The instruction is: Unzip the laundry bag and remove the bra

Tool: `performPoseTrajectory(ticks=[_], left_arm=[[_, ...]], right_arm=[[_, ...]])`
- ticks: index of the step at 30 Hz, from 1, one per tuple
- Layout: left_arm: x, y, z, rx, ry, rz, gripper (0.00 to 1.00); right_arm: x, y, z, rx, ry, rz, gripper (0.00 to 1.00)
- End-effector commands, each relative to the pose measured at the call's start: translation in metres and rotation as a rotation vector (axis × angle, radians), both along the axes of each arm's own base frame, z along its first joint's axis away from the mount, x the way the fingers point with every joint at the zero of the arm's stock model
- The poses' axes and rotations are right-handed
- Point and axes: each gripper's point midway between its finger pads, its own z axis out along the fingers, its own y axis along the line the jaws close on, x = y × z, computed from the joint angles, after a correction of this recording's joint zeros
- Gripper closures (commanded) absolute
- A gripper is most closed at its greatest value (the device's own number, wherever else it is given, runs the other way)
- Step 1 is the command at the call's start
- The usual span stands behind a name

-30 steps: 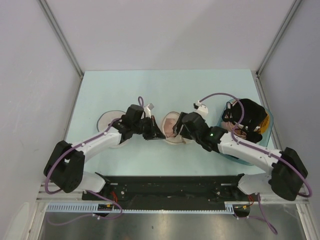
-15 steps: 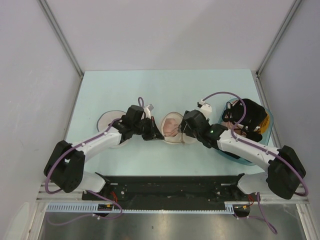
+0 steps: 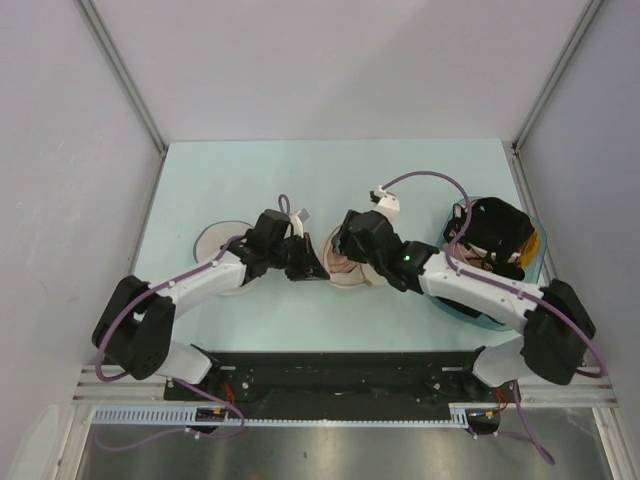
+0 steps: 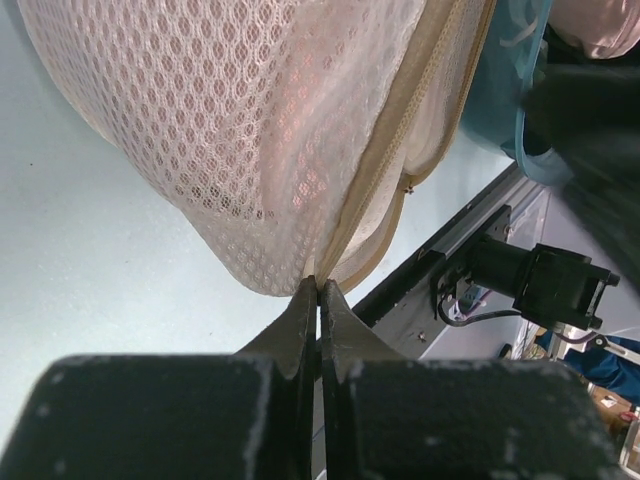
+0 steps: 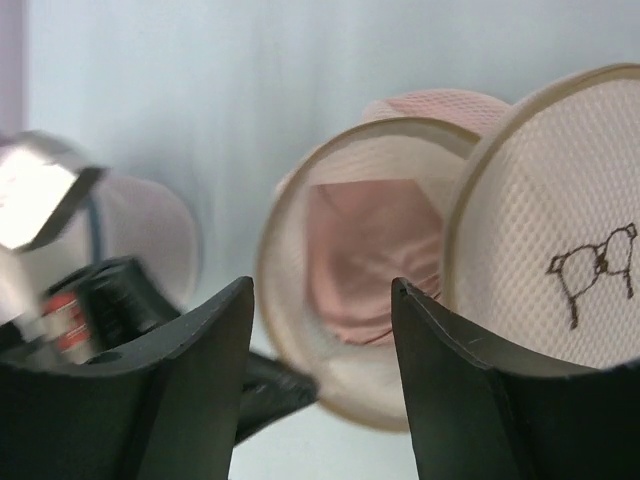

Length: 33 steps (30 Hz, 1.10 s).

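Observation:
The laundry bag (image 3: 352,276) lies unzipped at mid-table, its two cream mesh halves apart. In the right wrist view the lower half (image 5: 290,330) holds the pale pink bra (image 5: 365,250), and the other half (image 5: 560,220) with the dark bra icon stands to the right. My left gripper (image 3: 317,268) is shut on the bag's rim at its left edge; the left wrist view shows its jaws pinching the zip seam (image 4: 320,284) below the mesh (image 4: 220,130). My right gripper (image 5: 320,290) is open just above the bra, over the bag (image 3: 342,250).
A whiter round disc pouch (image 3: 214,241) lies left of the bag, under the left arm. A teal-blue basket (image 3: 470,312) with black clothing (image 3: 497,232) stands at the right. Grey walls enclose the table on three sides.
My right gripper has moved left from the bag's right side to over the open half with the bra. The left gripper has stayed shut on the rim.

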Motion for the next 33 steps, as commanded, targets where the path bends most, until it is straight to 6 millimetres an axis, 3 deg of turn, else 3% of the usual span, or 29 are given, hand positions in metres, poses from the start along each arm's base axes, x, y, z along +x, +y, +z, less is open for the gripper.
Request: performPoseTrajectory(ticks=[1, 7, 10, 12, 13, 14, 15, 16, 19, 23, 24, 26, 28, 33], left_arm=[[0.010, -0.009, 0.021, -0.037, -0.078, -0.030, 1.00], [0.010, -0.008, 0.022, -0.038, -0.078, -0.027, 1.00], [0.009, -0.009, 0.023, -0.044, -0.075, -0.026, 1.00], [0.009, -0.009, 0.023, -0.046, -0.072, -0.026, 1.00], [0.010, -0.009, 0.024, -0.048, -0.075, -0.024, 1.00], [0.009, -0.010, 0.024, -0.048, -0.074, -0.025, 1.00], [0.010, -0.009, 0.023, -0.045, -0.073, -0.023, 1.00], [0.009, -0.009, 0.023, -0.045, -0.073, -0.025, 1.00], [0.009, -0.010, 0.021, -0.044, -0.065, -0.024, 0.99], [0.011, -0.008, 0.015, -0.023, -0.056, -0.018, 1.00], [0.012, -0.008, 0.014, -0.022, -0.055, -0.016, 1.00], [0.013, -0.008, 0.009, -0.015, -0.047, -0.014, 1.00], [0.013, -0.009, 0.008, -0.015, -0.043, -0.016, 1.00], [0.013, -0.008, 0.005, -0.012, -0.035, -0.017, 1.00]], right_arm=[[0.023, 0.001, -0.031, -0.032, 0.056, -0.005, 0.37], [0.028, 0.005, -0.075, -0.065, 0.160, 0.030, 0.36], [0.029, 0.007, -0.084, -0.056, 0.192, 0.052, 0.39], [0.030, 0.008, -0.079, -0.051, 0.176, 0.064, 0.53], [0.030, 0.010, -0.071, -0.038, 0.160, 0.077, 0.78], [0.030, 0.011, -0.064, -0.028, 0.147, 0.079, 0.92], [0.031, 0.011, -0.058, -0.024, 0.134, 0.084, 1.00], [0.030, 0.010, -0.052, -0.020, 0.124, 0.091, 1.00], [0.024, 0.011, -0.015, 0.035, 0.063, 0.125, 1.00], [0.001, 0.022, 0.057, 0.200, -0.038, 0.248, 1.00], [-0.007, 0.019, 0.088, 0.257, -0.095, 0.273, 1.00], [-0.017, 0.018, 0.121, 0.318, -0.153, 0.306, 1.00], [-0.028, 0.008, 0.156, 0.366, -0.220, 0.321, 1.00], [-0.039, -0.026, 0.208, 0.412, -0.347, 0.265, 1.00]])
